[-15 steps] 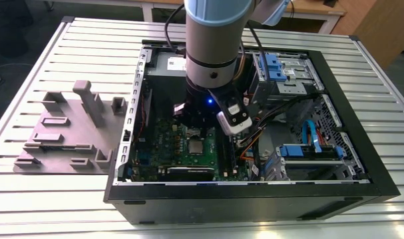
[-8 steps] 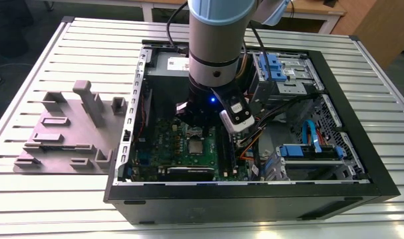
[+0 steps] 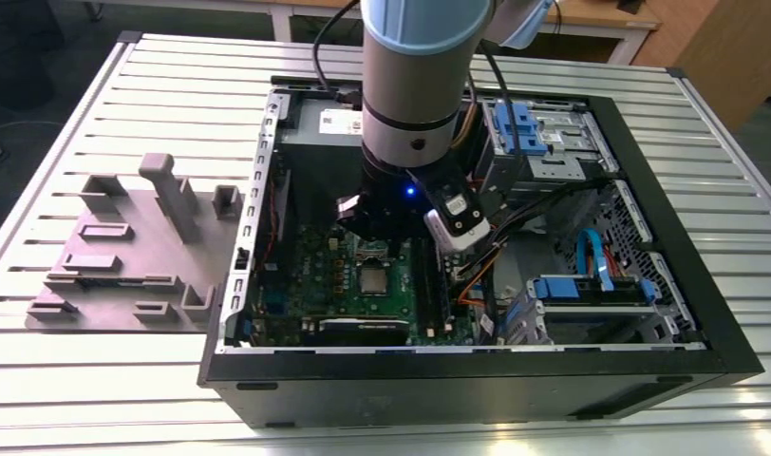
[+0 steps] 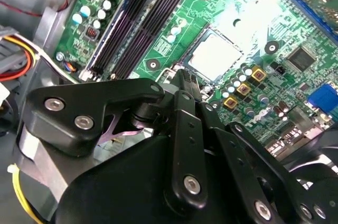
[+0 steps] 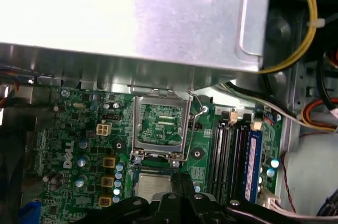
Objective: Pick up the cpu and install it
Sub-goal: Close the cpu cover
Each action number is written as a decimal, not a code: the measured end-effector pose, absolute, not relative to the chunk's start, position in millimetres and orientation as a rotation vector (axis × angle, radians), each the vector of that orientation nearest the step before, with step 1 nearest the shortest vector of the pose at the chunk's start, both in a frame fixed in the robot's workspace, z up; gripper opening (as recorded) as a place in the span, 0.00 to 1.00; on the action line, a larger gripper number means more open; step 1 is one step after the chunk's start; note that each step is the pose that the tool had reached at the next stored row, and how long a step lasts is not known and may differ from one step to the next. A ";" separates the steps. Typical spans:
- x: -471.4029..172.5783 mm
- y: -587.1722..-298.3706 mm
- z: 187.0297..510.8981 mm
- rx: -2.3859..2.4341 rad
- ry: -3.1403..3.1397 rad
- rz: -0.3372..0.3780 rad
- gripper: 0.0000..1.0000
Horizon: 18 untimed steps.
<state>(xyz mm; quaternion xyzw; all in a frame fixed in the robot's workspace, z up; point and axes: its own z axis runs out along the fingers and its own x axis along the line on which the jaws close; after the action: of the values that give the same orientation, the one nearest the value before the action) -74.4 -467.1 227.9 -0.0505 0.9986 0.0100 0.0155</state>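
**Table:** slatted metal table [image 3: 741, 285], with bare slats on all sides of the case.

**Tray:** matte grey tray [image 3: 120, 256] with raised blocks. It is well away from the tool, toward the exterior view's left, outside the computer case [image 3: 487, 385] and just beside its wall.

**Case:** black rim, open on top. The arm [image 3: 411, 76] drops in from above.

**Room around the tool:**
- A bare metal power-supply box [image 5: 132, 23] sits close on one side.
- Drive cages with blue clips [image 3: 525, 128] and a tangle of cables [image 3: 589, 256] stand on the side toward the exterior view's right.
- Open board lies between them, under the tool.

**Motherboard:** green motherboard [image 3: 310, 275], lying flat directly below the tool.

**Writing:** white lettering on the board and a white label [image 3: 341, 121] on the power-supply box. Neither is transcribed here.

**Gripper:** black gripper [image 5: 180, 182] with its fingertips drawn together and nothing between them. It is poised low over the board at the socket's edge.

**Cpu:**
- The cpu [image 5: 153, 184] is a small flat square with a pale silvery-grey top.
- It lies level in its socket on the motherboard, just past the fingertips and apart from them, with its top uncovered.
- In the second wrist view it reads as a bright square [image 4: 214, 55].

**Socket frame:** shiny metal socket frame [image 5: 138, 123], swung open off the cpu and beside it.

**Memory slots:** long black memory slots [image 5: 232, 150] run beside the socket, near the tool.
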 end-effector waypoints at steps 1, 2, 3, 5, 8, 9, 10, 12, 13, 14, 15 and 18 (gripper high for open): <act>-74.4 -467.1 227.3 -0.181 3.105 0.033 0.10; -74.4 -467.1 226.7 -0.203 3.104 0.033 0.10; -74.3 -467.1 226.1 -0.224 3.103 0.034 0.10; -74.0 -467.2 225.0 -0.265 3.100 0.034 0.10; -73.2 -467.2 224.0 -0.329 3.094 0.035 0.10; -72.8 -467.2 223.9 -0.345 3.093 0.035 0.10; -72.7 -467.0 223.7 -0.349 3.092 0.036 0.10; -72.1 -465.6 223.6 -0.351 3.092 0.036 0.10; -71.8 -464.5 223.6 -0.351 3.092 0.036 0.10; -71.4 -463.5 223.5 -0.352 3.092 0.036 0.10; -71.1 -462.2 223.4 -0.352 3.092 0.036 0.10; -70.5 -459.5 223.2 -0.354 3.091 0.036 0.10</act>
<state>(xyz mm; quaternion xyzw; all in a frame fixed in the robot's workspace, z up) -70.5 -459.5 223.2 -0.1136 0.9933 0.0117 0.0149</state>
